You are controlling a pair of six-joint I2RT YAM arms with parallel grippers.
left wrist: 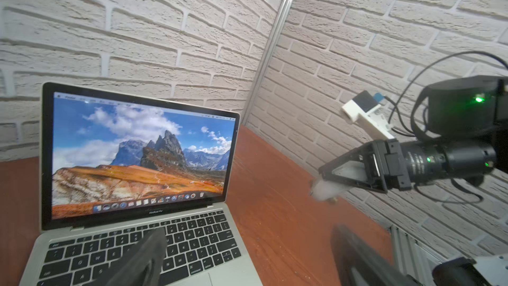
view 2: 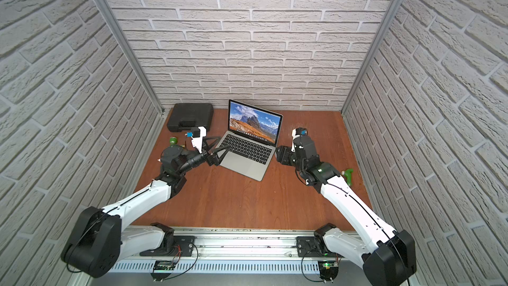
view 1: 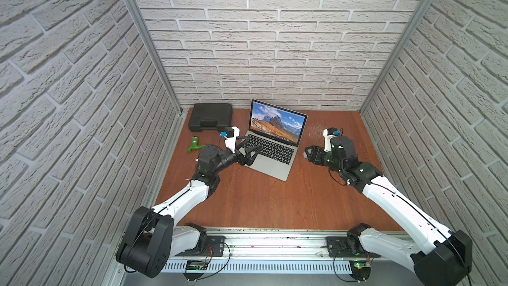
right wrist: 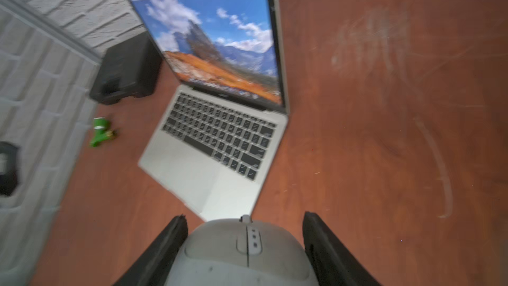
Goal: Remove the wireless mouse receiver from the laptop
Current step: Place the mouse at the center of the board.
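Resting on the table (view 1: 261, 202), the laptop (view 1: 275, 165) stands open with its screen facing the arms. Its wide axis is skewed across the table, the left end farther back. The left gripper (view 1: 253, 142) hovers over the laptop's left edge, jaws spread wide with nothing visible between them, presumably because a port lies on that side. The right gripper (right wrist: 244, 218) clasps the grey-white mouse (right wrist: 242, 251) beside the laptop's right edge, probably to keep it clear. The wireless mouse receiver cannot be made out. If plugged into the covered left edge, its long axis would lie level, pointing outward.
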